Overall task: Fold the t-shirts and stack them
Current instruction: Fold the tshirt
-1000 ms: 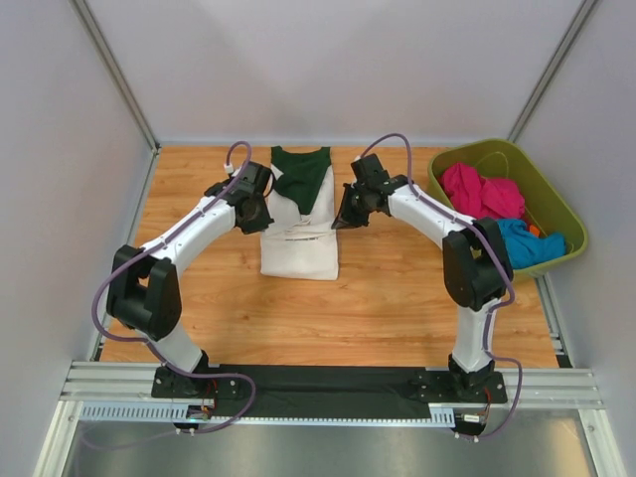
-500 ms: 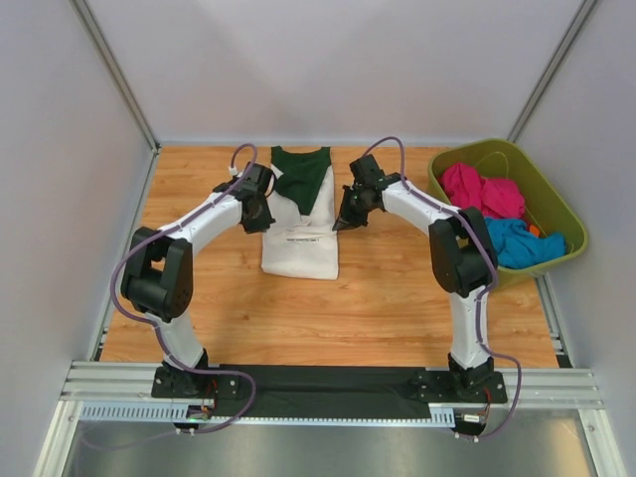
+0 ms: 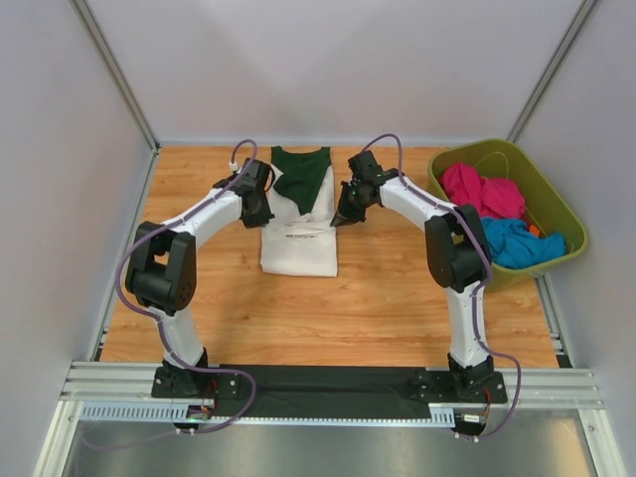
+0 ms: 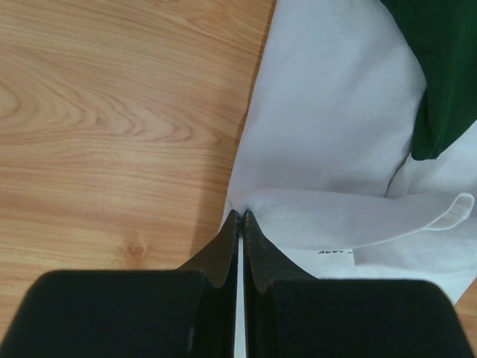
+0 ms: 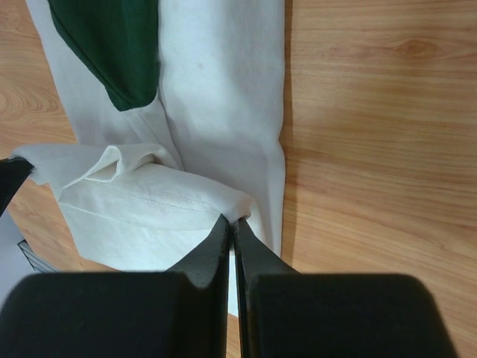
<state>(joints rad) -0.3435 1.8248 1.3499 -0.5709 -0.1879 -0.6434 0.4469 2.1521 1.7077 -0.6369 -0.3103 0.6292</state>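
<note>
Jaws of the left gripper [image 4: 240,216] are pressed together on the left edge of the white and green t-shirt [image 3: 298,243]. The right gripper [image 5: 231,220] pinches its right edge in the same way. The t-shirt lies on the wooden table [image 3: 397,298], between both arms.

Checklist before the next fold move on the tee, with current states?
1. Left fingers shut on the hem of the white cotton tee with dark green sleeves: ok.
2. Right fingers shut on the same hem: ok.
3. Both pinches level across the tee: ok.
4. Lifted hem flat between the pinches: not ok, it curls and puckers.
5. Each pinch holds one layer only: cannot tell.
6. Olive-green plastic tub apart from the tee: ok.
</note>
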